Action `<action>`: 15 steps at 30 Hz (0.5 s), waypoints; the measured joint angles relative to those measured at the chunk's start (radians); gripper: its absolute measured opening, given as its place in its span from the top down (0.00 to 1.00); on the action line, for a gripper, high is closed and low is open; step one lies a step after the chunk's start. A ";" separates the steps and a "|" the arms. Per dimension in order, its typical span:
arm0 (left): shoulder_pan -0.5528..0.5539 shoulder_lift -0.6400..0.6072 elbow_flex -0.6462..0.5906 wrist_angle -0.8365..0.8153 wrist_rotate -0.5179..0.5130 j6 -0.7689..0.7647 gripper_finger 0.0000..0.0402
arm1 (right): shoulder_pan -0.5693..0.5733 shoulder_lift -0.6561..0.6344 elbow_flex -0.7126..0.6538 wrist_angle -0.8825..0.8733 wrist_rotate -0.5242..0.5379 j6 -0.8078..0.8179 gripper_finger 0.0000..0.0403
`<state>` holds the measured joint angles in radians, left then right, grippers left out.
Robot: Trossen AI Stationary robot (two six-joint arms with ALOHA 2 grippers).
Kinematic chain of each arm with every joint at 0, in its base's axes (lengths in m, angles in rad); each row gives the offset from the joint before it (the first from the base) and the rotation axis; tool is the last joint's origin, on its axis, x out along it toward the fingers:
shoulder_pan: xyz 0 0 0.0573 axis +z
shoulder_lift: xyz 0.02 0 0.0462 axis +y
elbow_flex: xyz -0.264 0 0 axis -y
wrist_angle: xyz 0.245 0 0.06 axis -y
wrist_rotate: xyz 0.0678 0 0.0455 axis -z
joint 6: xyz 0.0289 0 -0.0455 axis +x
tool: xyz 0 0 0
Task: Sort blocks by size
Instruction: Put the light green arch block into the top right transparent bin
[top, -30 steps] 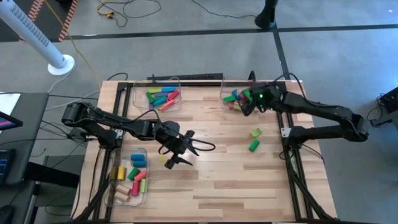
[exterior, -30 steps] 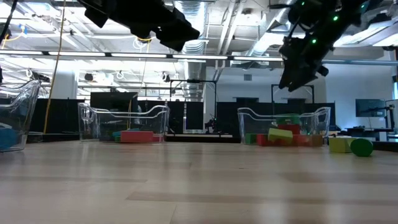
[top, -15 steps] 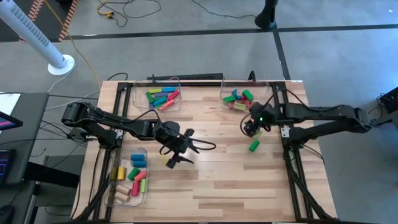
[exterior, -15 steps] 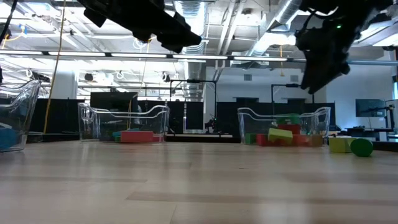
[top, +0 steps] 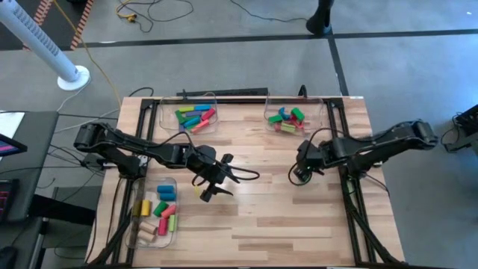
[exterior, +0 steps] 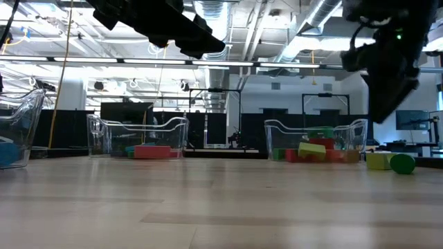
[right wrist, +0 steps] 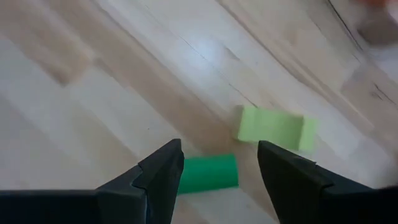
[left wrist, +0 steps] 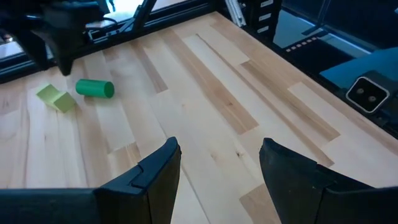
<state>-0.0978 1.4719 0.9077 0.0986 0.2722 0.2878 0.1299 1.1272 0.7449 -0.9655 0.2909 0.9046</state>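
A pale butcher-block table (top: 254, 217) on a dark frame stands on grey floor, with a white fan stand (top: 45, 46) off one corner and cables lying about beyond the far edge. Three clear plastic bins sit on the wood. The far-left bin (top: 188, 113) holds long blocks (top: 194, 116) in green, blue, yellow and red. The far-right bin (top: 287, 118) holds shorter ones (top: 286, 119), mostly red, green and blue. The near-left bin (top: 155, 211) by the left edge carries a mix (top: 160, 209) of yellow, blue, red, green and plain wood pieces.

The right gripper (right wrist: 219, 168) hangs low over the right side of the table, fingers spread with nothing between them, directly above a green cylinder (right wrist: 207, 173) lying on its side. A lime-green notched block sits just beside that cylinder, apart from it. From overhead the arm hides both blocks, but across the table at surface level they show near the right edge, notched block and cylinder (exterior: 402, 163) close together.

The left gripper (top: 220, 179) hovers over the table's middle, near the near-left bin, fingers parted and empty, with a small yellow block (top: 203, 196) on the wood just under it.
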 joint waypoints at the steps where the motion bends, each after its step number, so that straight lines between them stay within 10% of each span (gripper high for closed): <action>1: 0.000 0.000 0.000 -0.002 -0.006 0.000 0.48 | 0.002 0.017 -0.003 -0.013 0.000 0.016 0.41; 15: 0.000 0.003 0.000 -0.005 -0.040 0.000 0.48 | -0.053 0.164 -0.064 0.043 -0.001 0.004 0.41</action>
<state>-0.0975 1.4746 0.9077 0.0937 0.2324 0.2877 0.0766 1.2907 0.6811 -0.9227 0.2901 0.9088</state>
